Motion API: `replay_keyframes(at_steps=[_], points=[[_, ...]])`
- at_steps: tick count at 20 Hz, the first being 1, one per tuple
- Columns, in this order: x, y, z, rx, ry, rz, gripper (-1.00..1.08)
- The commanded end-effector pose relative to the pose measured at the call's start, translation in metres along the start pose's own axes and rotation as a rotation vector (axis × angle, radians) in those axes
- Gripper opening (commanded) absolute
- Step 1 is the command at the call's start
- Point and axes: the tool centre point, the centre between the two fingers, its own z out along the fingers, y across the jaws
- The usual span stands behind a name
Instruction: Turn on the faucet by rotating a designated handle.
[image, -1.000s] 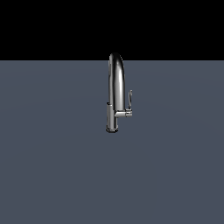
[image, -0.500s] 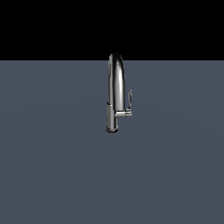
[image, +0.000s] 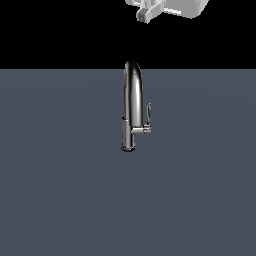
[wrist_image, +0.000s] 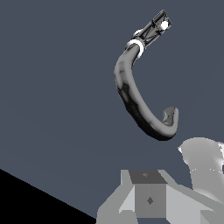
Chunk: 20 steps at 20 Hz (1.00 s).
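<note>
A tall, shiny chrome gooseneck faucet (image: 132, 107) with a high arched spout stands upright on a flat slate-grey table (image: 60, 190). In the exterior view it sits well inside the table, closer to the far edge than to the near edge and about midway between that view's left and right; its arch rises just above the far edge against the black background. Its dark cylindrical base (image: 128, 147) rests on the table surface.

A short horizontal chrome stub (image: 141, 130) juts from the lower part of the faucet body toward the exterior view's right. From the end of that stub the handle (image: 148, 113), a small thin chrome lever blade, stands nearly upright, just beside the spout's riser but apart from it, and reaches only partway up the faucet's height.

The white robot arm (image: 172, 6) shows only at the upper edge of the exterior view, high above the faucet and well apart from it. The pale grey pincer (image: 150, 12) hangs from it, touching nothing; whether its fingers are spread or pressed together cannot be told from either view.

In the wrist view the faucet (wrist_image: 135, 94) appears as a dark curved arc seen from above against the grey table (wrist_image: 52, 87), with its base end (wrist_image: 153, 28) farthest from the camera. Pale grey parts of the pincer body (wrist_image: 148, 199) fill the foreground, clear of the faucet. The handle cannot be made out in this view.
</note>
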Motion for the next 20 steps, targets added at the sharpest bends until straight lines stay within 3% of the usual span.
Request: replay_keyframes(at_steps=[1,11,20], points=[[0.017,0.000,0.001,0.039,-0.042,0.037,-1.00],[0.087,0.006,0.017,0.207,-0.224,0.199,-1.00],[0.155,0.020,0.047,0.384,-0.415,0.371,-1.00]])
